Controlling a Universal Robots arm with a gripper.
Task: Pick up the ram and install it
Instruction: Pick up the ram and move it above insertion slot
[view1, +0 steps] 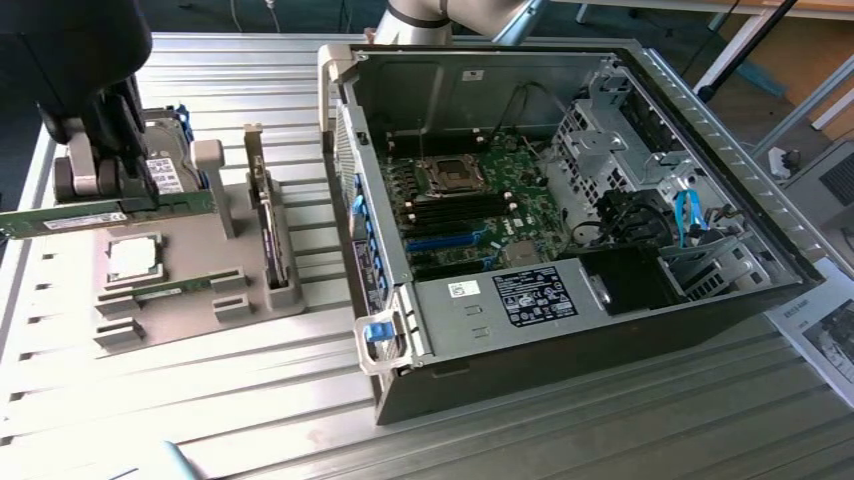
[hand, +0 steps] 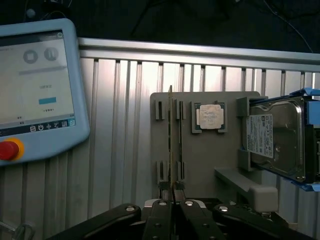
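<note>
Gripper | jaws clamping together on the ram | holding it edge-on over the gray tray

Your arm rises at the back of the exterior view. Its black wrist hangs at that view's left, with the gripper pointing down. Both fingers are pressed together, pinching the ram level between them.

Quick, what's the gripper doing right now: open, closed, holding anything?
The gripper is closed, its fingers clamped on the long, thin green circuit-board ram stick.
</note>
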